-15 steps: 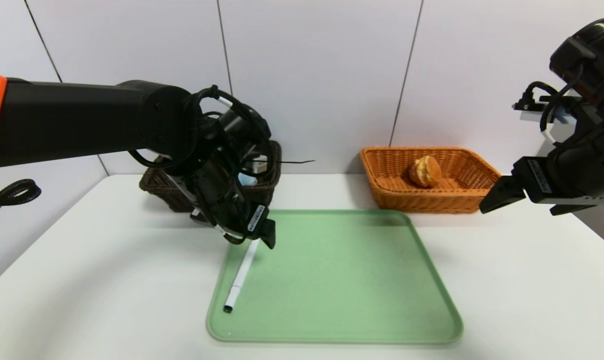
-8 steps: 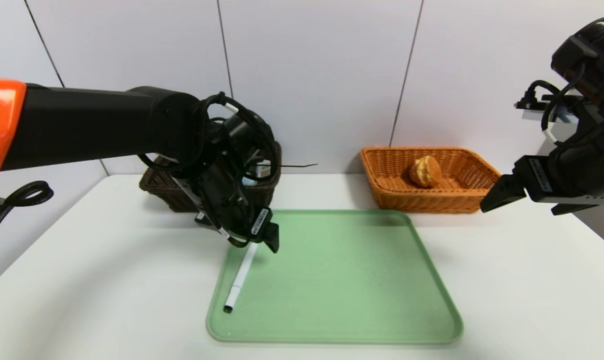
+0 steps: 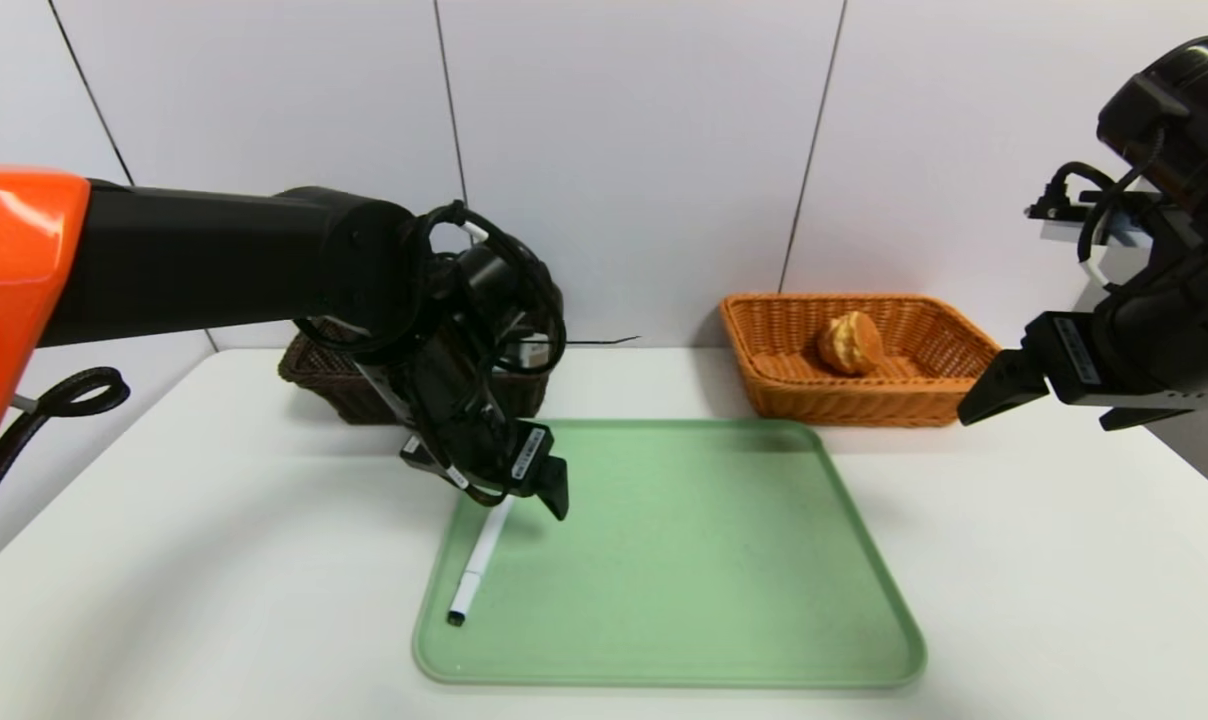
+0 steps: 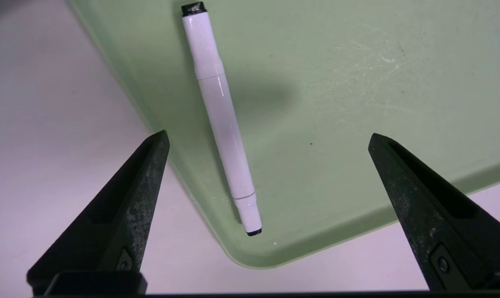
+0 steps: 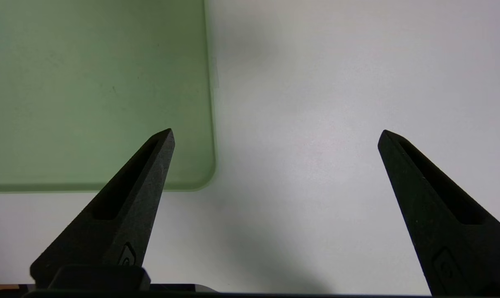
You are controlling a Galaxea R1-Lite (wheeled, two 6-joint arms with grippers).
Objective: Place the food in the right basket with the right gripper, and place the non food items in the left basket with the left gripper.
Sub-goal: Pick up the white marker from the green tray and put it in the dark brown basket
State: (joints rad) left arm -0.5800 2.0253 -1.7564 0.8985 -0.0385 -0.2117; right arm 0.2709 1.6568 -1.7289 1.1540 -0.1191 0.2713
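- Head view: green tray [image 3: 684, 560] on the white table [image 3: 214, 560]; white marker [image 3: 484, 560] lying lengthwise along the tray's left edge, black tip toward the near left corner.
- Left end effector [image 3: 489, 495] above the tray's far left corner, over the marker's far end.
- Dark brown basket [image 3: 339, 385] beyond the tray's far left corner, partly hidden by the left arm; a small boxy item [image 3: 534, 352] in it.
- Orange-brown basket [image 3: 864, 405] beyond the tray's far right corner, piece of bread [image 3: 851, 343] inside.
- Right end effector [image 3: 1049, 400] off the tray's right side, above the table's right edge.
- Left wrist view: left end effector released, fingers [image 4: 150, 182] spread wide, nothing gripped; marker shows between them, untouched.
- Right wrist view: right end effector released too, nothing gripped; a tray corner and bare table below.
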